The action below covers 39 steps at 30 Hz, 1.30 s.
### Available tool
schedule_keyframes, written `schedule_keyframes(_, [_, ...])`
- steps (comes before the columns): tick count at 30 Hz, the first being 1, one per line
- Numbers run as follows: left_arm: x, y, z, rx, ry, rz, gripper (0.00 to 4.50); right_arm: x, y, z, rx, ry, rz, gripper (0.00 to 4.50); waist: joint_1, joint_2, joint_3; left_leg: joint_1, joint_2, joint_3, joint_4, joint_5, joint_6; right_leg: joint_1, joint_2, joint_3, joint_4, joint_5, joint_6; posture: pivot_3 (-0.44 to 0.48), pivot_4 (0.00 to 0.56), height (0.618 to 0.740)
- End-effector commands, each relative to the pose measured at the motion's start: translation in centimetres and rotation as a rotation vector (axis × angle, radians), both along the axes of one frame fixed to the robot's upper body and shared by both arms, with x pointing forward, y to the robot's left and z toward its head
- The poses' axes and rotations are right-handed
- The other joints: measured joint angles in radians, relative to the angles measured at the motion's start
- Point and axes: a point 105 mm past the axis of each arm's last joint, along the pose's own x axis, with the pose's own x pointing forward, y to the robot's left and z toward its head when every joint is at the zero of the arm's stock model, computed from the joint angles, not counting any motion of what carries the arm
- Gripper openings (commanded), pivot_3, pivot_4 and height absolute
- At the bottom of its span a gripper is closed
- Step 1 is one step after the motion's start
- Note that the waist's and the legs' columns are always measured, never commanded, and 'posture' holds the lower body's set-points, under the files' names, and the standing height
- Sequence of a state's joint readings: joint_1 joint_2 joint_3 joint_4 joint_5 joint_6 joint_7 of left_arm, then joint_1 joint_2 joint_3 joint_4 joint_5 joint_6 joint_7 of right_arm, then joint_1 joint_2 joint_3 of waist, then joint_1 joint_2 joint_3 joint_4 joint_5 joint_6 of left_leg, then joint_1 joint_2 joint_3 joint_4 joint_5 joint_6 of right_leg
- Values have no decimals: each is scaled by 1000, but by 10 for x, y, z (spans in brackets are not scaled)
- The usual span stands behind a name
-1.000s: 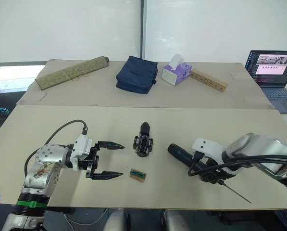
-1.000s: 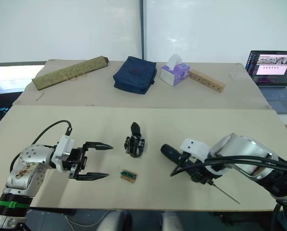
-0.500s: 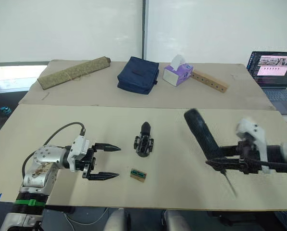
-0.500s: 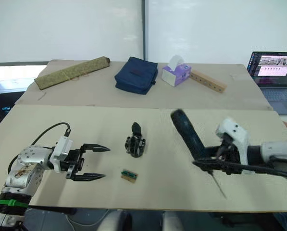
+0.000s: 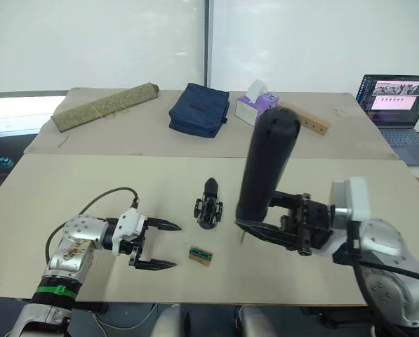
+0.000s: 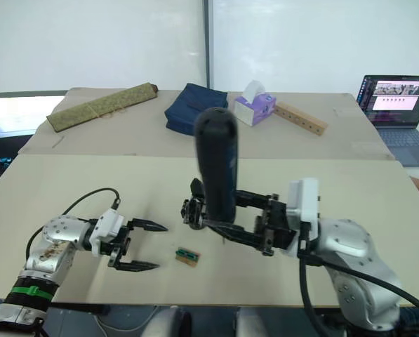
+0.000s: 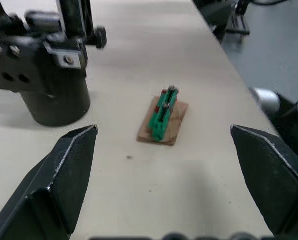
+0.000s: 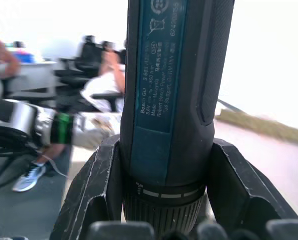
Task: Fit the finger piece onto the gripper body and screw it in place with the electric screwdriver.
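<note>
The gripper body (image 5: 208, 213) is a small black block standing mid-table. A pointed black finger piece (image 5: 210, 187) rises from its far side. My right gripper (image 5: 255, 214) is shut on the electric screwdriver (image 5: 267, 165), a thick black cylinder held nearly upright just right of the body, with its thin bit (image 5: 242, 236) pointing down at the table. In the right wrist view the screwdriver (image 8: 173, 75) sits clamped between both fingers. My left gripper (image 5: 175, 246) hovers open to the left of the body, its fingers empty. In the left wrist view the gripper body (image 7: 44, 75) is ahead of that gripper.
A tiny tan block with a green top (image 5: 201, 255) lies in front of the body, between the left fingers in the left wrist view. At the back are a rolled mat (image 5: 107, 105), a navy bag (image 5: 200, 109), a tissue box (image 5: 257, 105), a wooden bar (image 5: 304, 117) and a laptop (image 5: 395, 98).
The right arm has lifted the screwdriver from the table, swung it upright and brought it left toward the gripper body. The left gripper has shifted slightly and stays open.
</note>
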<state>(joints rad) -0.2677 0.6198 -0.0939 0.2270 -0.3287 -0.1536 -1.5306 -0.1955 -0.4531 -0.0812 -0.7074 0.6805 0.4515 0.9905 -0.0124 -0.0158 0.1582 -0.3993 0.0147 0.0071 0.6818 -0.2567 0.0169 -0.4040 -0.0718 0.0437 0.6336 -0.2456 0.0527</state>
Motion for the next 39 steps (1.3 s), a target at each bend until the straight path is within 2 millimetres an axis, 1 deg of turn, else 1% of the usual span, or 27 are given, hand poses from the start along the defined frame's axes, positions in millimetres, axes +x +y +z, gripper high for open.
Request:
schedule_keyframes(1, [5, -12, -5, 11, -46, 18, 4500, -7, 14, 4, 26, -65, 100, 1925, 1, 0, 0, 0, 0, 0, 0, 0, 0, 0, 0, 0, 0, 0, 0, 0, 150, 740])
schedule_keyframes(5, [-1, -27, -13, -6, -28, 5, 4500, -4, 25, -1, 25, -64, 151, 1925, 0, 0, 0, -1, 0, -1, 0, 0, 0, 0, 0, 0, 0, 0, 0, 0, 150, 740])
schedule_keyframes(9, [-4, -32, -20, 15, -19, -15, 4500, -1, 31, -6, 23, -66, 168, 1925, 0, 0, 0, 0, 0, -1, 0, 0, 0, 0, 0, 0, 2, 0, 0, 0, 150, 740])
schedule_keyframes(14, [1, -37, -25, 33, -26, 2, 4500, 0, 38, -10, 24, -61, 191, 1925, 2, 0, 0, 2, -1, -1, 0, 0, 0, -1, -1, 0, 6, -1, 0, 0, 150, 740])
schedule_keyframes(17, [0, -39, -26, 36, -30, 2, 4500, 0, 41, -14, 17, -53, 201, 1925, 3, 0, 0, 2, -1, -1, 0, 0, 0, -1, -2, 0, 6, -1, 0, 0, 150, 740])
schedule_keyframes(25, [-9, -45, -28, 33, -24, -21, 4500, 1, 44, -23, 4, -49, 206, 1925, 4, 0, 0, 2, -1, -1, 0, 0, 0, 0, -2, 0, 7, -1, 0, 0, 150, 740])
schedule_keyframes(39, [-16, -50, -34, 32, -6, -22, 4500, 5, 46, -35, -17, -41, 201, 1925, 1, 0, 0, 2, -1, -1, 0, 0, 0, 0, -2, 0, 7, -1, 0, 0, 150, 740])
